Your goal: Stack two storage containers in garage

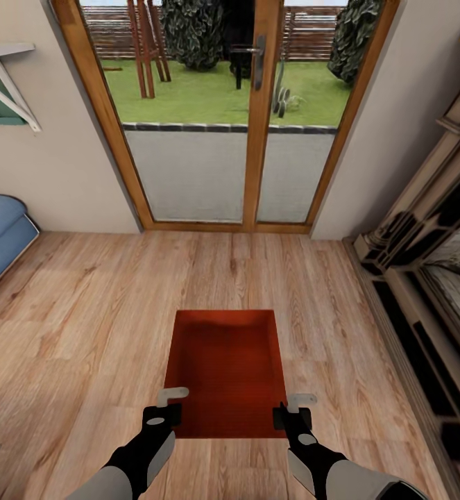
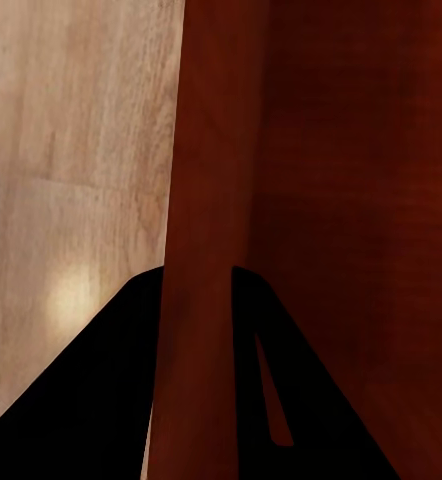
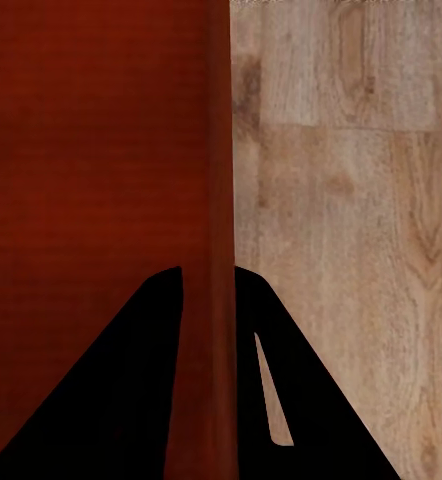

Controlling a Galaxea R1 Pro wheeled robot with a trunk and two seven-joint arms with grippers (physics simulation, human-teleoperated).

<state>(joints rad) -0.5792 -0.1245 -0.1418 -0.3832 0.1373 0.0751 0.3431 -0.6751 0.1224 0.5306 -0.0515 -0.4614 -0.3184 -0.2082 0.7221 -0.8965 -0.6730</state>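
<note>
One orange-red storage container [image 1: 226,368], open-topped, lies straight ahead of me over the living room's light wood-plank floor [image 1: 84,326]. My left gripper [image 1: 166,410] is shut on its left side wall near the corner closest to me. In the left wrist view that thin wall [image 2: 206,180] runs between the two black fingers of the left gripper [image 2: 196,278]. My right gripper [image 1: 292,413] is shut on the opposite side wall. The right wrist view has that wall [image 3: 219,180] pinched in the right gripper [image 3: 209,275]. Whether the container is off the floor I cannot tell. The garage is out of view.
Wood-framed glass double doors [image 1: 250,125] to a garden stand ahead. A blue sofa [image 1: 1,236] is at the left, with a wall shelf [image 1: 4,83] above it. The fireplace surround [image 1: 431,278] runs along the right. Bare plank floor lies around the container.
</note>
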